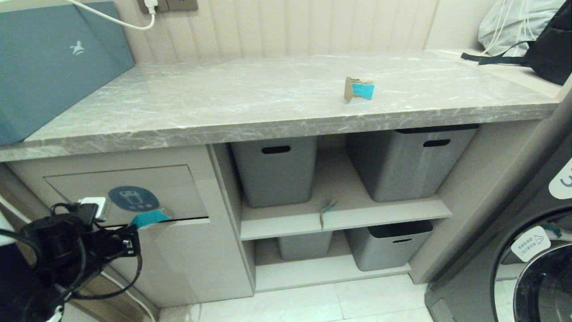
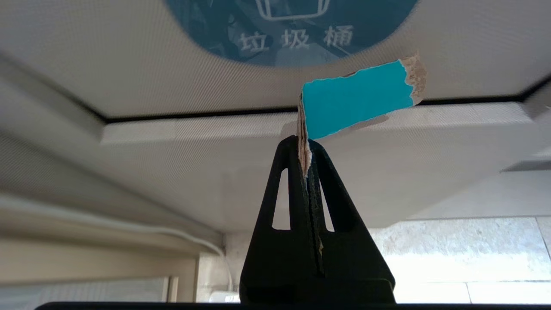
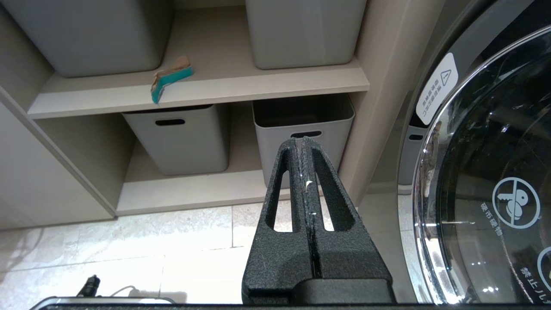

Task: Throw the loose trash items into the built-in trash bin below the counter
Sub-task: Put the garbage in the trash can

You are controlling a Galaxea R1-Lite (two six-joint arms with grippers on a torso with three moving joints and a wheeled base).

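Left end effector (image 2: 306,148): fingers pressed together on a torn cardboard scrap (image 2: 359,101), turquoise face outward, brown torn edges; scrap tip at the dark gap along the lower edge of the trash-bin flap (image 1: 125,190), just below the blue bin sticker (image 2: 292,30).

Right end effector (image 3: 304,144): fingers fully closed, nothing between them; low, facing the open shelving beside a washing-machine door (image 3: 495,181).

Second cardboard scrap (image 1: 358,90): on the grey marble worktop (image 1: 223,103), right of centre, standing folded.

Third cardboard scrap (image 1: 327,211): front edge of the middle shelf (image 1: 339,214), between two grey plastic tubs (image 1: 275,170).

Teal box (image 1: 49,62): worktop, far left.
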